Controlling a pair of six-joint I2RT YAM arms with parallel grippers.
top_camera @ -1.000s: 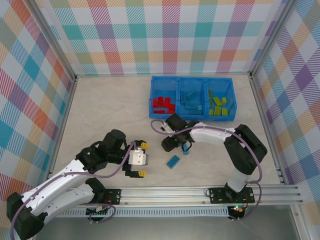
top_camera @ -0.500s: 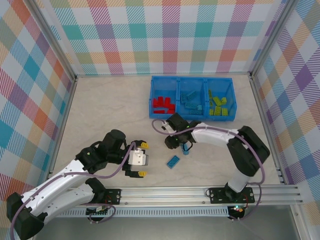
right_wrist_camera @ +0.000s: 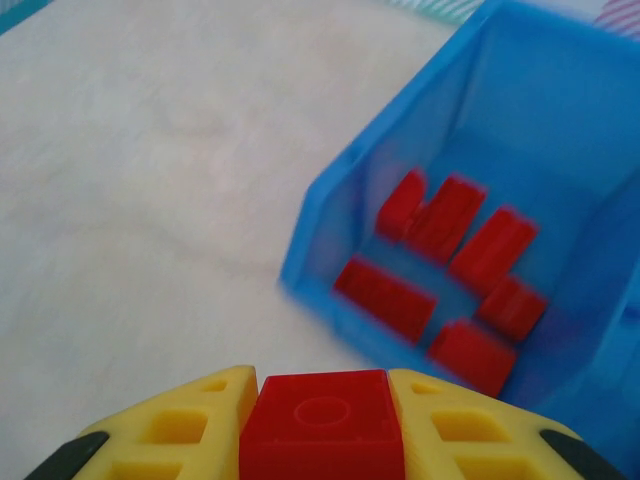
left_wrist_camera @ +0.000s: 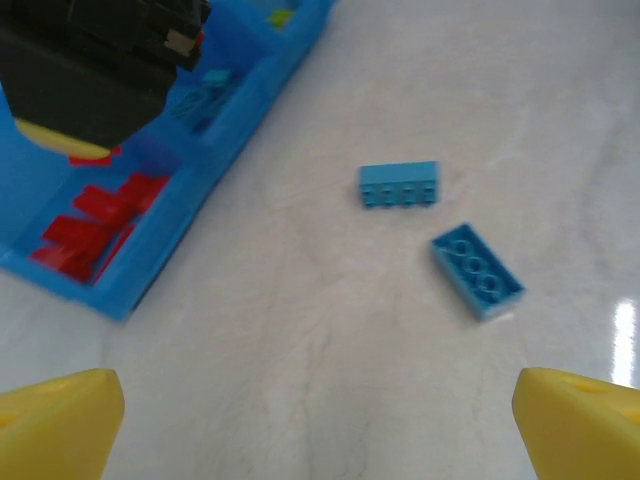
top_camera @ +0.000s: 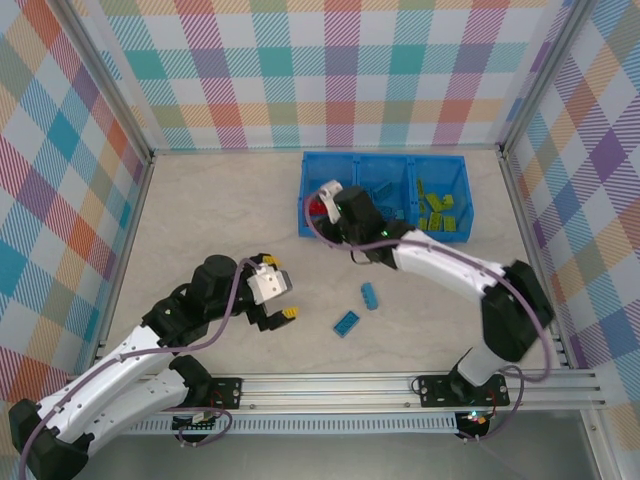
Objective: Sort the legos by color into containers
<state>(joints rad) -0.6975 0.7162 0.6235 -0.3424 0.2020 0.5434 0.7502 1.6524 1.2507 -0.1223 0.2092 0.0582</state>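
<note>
I moved right gripper (right_wrist_camera: 320,445) from table (left_wrist_camera: 300,330) to red bin (right_wrist_camera: 560,150) | it clamps red brick (right_wrist_camera: 320,410) | left gripper (left_wrist_camera: 315,425) wide, empty | two blue bricks (left_wrist_camera: 399,185) remain

The blue tray (top_camera: 384,156) is holding red bricks (right_wrist_camera: 440,215) on the left and lime green bricks (top_camera: 437,212) on the right. A red brick (right_wrist_camera: 322,425) is sitting between yellow fingers (right_wrist_camera: 175,430), two light blue bricks (left_wrist_camera: 399,185) are lying on the cream table (top_camera: 220,210), and pink, teal and orange checks are covering the walls (top_camera: 340,70).
</note>
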